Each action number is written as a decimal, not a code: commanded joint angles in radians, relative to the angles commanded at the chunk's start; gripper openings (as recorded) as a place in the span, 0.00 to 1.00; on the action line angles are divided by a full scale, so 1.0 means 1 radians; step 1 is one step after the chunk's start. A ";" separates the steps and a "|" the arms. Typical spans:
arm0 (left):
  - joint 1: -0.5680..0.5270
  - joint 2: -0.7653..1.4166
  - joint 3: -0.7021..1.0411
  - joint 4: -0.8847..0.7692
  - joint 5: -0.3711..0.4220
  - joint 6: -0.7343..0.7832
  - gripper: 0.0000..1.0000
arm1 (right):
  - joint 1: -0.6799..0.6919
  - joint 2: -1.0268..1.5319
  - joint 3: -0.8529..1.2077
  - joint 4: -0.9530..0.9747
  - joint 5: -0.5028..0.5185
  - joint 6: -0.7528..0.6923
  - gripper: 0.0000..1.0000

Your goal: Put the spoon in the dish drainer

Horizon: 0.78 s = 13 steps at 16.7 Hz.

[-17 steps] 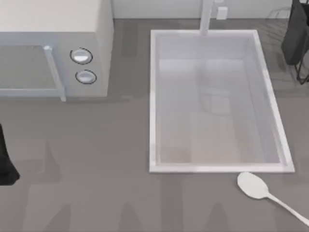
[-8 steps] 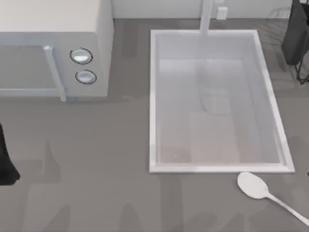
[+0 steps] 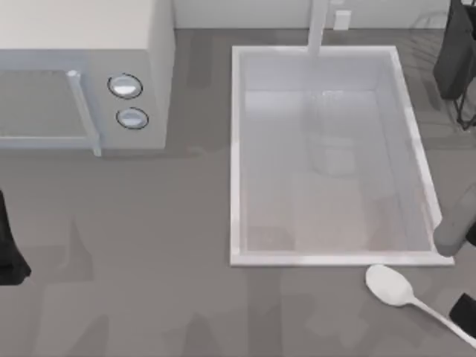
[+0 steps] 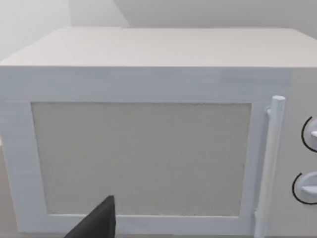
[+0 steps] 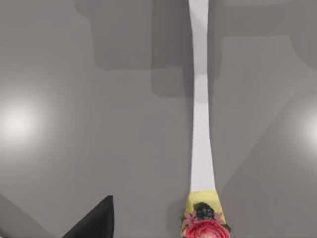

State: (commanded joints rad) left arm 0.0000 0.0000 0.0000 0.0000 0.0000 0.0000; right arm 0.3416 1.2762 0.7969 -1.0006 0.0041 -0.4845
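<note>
Spoon (image 3: 398, 290) lies flat on the tabletop (image 3: 149, 245), near-right, just in front of the near-right corner of the white sink basin (image 3: 236, 149). Bowl end points left toward the basin corner; handle runs away to the right and nearer, diagonal, out to the right edge of the top view.

Right arm is the close one: its grey link sits at the right edge beside the basin's near-right corner, a dark part just beyond the handle's far end. Right claw (image 5: 94, 220): one dark fingertip shows in the right wrist view, so can't tell if it's released or clenched. That view looks straight down the spoon's handle (image 5: 200, 124), long axis running the length of the picture, with a flower decoration at one end (handle's tip, I'd judge).

Key relation: claw is off to one side of the handle, not straddling it. My guess is that the next move needs a sideways shift to centre over the handle, fingers across its long axis.

Dish drainer (image 3: 455, 59) is far-right, well apart from the spoon, past the basin.

Left claw (image 4: 96, 223) is parked far left, facing the microwave (image 4: 148, 139); state can't be told either.
</note>
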 joint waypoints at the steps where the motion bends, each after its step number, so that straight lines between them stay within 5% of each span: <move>1: 0.000 0.000 0.000 0.000 0.000 0.000 1.00 | 0.010 0.036 0.026 -0.028 0.000 -0.014 1.00; 13: 0.000 0.000 0.000 0.000 0.000 0.000 1.00 | 0.025 0.143 -0.003 0.047 -0.001 -0.035 1.00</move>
State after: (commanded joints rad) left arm 0.0000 0.0000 0.0000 0.0000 0.0000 0.0000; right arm 0.3663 1.4194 0.7937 -0.9535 0.0028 -0.5193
